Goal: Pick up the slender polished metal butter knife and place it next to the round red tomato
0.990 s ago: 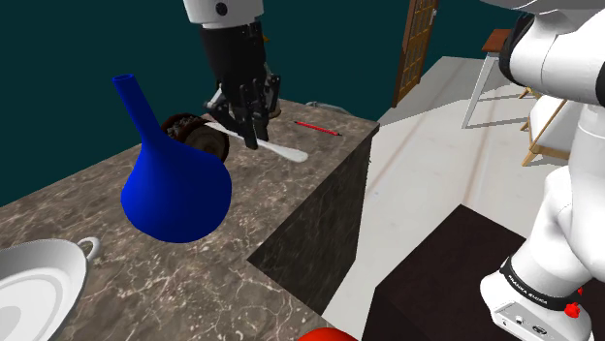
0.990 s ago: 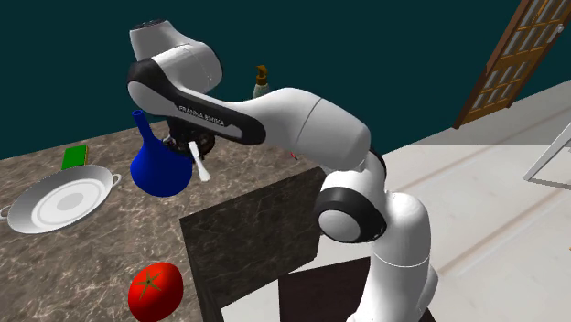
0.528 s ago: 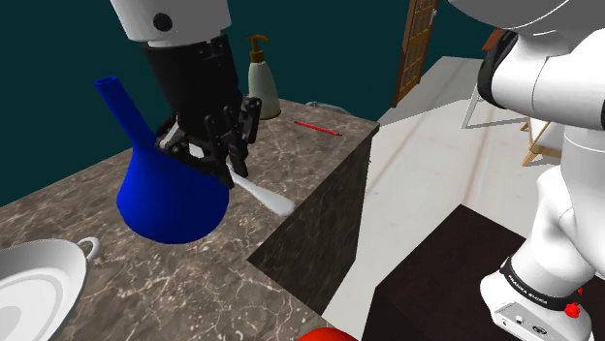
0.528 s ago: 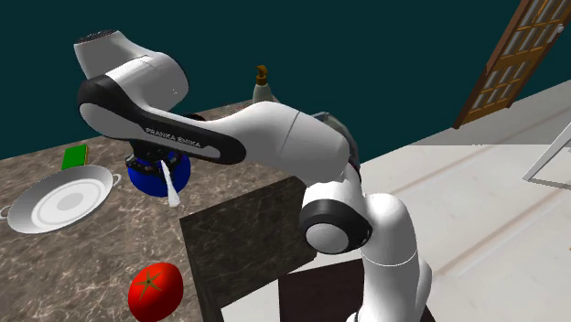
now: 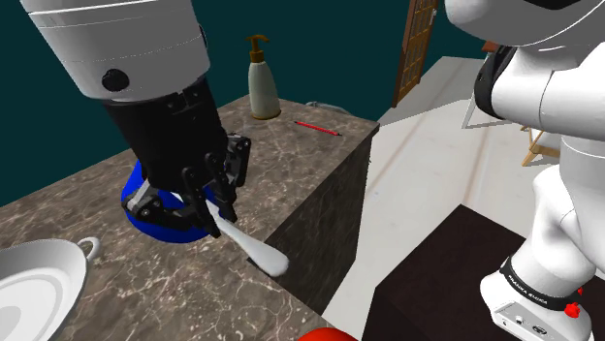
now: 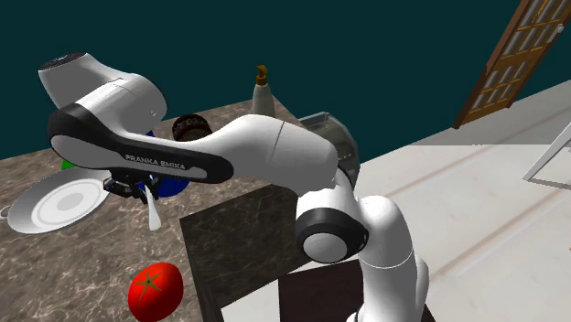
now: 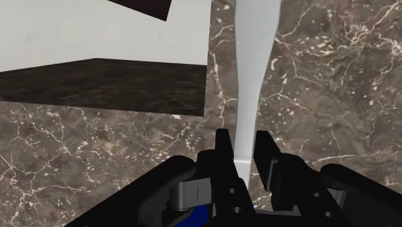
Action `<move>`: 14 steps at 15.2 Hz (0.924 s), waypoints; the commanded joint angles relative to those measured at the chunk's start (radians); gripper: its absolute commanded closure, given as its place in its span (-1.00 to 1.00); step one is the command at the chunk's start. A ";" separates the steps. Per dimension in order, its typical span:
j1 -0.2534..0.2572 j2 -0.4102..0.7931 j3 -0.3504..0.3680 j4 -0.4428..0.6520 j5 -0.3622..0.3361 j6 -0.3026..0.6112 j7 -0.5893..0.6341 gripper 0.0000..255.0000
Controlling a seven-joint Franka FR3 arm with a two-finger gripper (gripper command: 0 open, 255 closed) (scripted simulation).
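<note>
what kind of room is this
Probably a kitchen: a dark marbled counter, a pump soap bottle and a red tomato on it, and a pale butter knife in the end effector.

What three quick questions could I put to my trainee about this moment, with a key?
1. True or false: the gripper is shut on the pale butter knife.
2. Which thing is partly hidden behind the gripper in the shoulder view? A) blue vase B) soap dispenser C) white plate
3. Fill in: in the second exterior view the butter knife hangs in the air, apart from the round red ____ on the counter.
Key: 1 true; 2 A; 3 tomato.
</note>
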 commanded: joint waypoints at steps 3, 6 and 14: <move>-0.033 -0.049 0.004 -0.136 0.023 0.089 0.002 1.00; -0.050 -0.074 0.004 -0.216 0.035 0.145 0.002 1.00; -0.079 -0.117 0.003 -0.388 0.055 0.276 0.000 1.00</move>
